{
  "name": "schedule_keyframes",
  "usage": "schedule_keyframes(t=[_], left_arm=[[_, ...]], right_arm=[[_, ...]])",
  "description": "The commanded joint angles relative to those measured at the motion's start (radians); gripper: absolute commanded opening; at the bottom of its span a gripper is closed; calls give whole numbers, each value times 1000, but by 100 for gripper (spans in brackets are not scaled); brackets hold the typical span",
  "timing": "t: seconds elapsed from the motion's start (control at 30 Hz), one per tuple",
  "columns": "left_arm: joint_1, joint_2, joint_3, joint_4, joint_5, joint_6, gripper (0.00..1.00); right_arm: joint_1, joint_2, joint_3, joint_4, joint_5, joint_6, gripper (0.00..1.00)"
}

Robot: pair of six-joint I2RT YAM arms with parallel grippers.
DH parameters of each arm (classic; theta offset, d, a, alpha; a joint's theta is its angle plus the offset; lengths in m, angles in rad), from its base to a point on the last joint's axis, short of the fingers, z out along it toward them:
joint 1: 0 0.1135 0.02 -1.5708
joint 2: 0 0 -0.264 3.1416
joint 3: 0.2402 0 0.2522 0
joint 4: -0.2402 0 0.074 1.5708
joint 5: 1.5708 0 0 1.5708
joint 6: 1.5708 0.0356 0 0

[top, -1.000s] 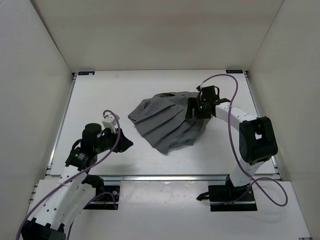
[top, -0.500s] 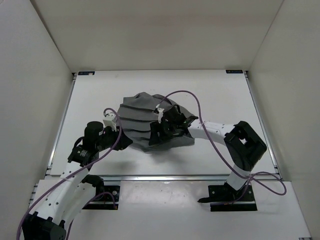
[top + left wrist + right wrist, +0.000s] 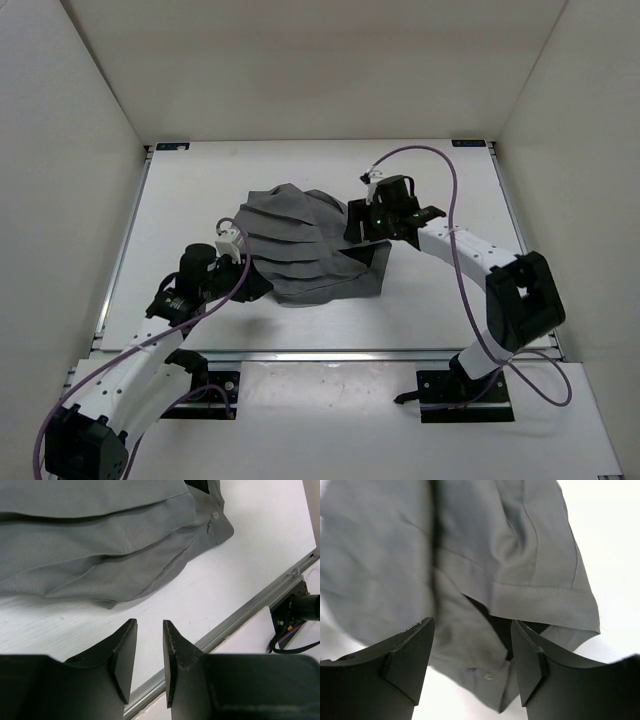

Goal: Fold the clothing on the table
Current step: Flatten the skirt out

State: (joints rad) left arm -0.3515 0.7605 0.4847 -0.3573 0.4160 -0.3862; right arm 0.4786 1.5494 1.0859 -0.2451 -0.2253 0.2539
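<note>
Garment: pleated dark-gray fabric skirt [image 3: 310, 250], bunched mid-table (edges uneven).
Table: flat white surface [image 3: 440, 300], left bare right and far.
Left gripper [image 3: 150, 625]: narrowly parted, nothing held.
Right gripper [image 3: 472, 625]: spread wide, nothing held.

White back wall [image 3: 320, 70] across the far side, white side walls at left [image 3: 60, 180] and right [image 3: 585, 150] slanting outward toward the camera, aluminium rail [image 3: 330, 354] along the near edge, small black corner brackets at far left [image 3: 172, 146] and far right [image 3: 470, 144], white ledge [image 3: 320, 415] just beyond the rail
</note>
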Motion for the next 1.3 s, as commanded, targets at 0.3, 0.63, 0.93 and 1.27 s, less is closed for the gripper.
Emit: schedule_keyframes(t=[0.3,0.63,0.93,1.27], left_arm=[[22,-30,-17,38,26,-26,39],[3,2,-28,55,-2,-13,33],[-46,48,-31,87,1,-32,45],[-145,111,-80,300,-26,-238,55]], right_arm=[[66,276,177,-79,254,-107,64],[98,244,294,-206,169,-90,0],[52,-107,201,15,-364,133,0],[-11,-256,69,89,-304,214,0]])
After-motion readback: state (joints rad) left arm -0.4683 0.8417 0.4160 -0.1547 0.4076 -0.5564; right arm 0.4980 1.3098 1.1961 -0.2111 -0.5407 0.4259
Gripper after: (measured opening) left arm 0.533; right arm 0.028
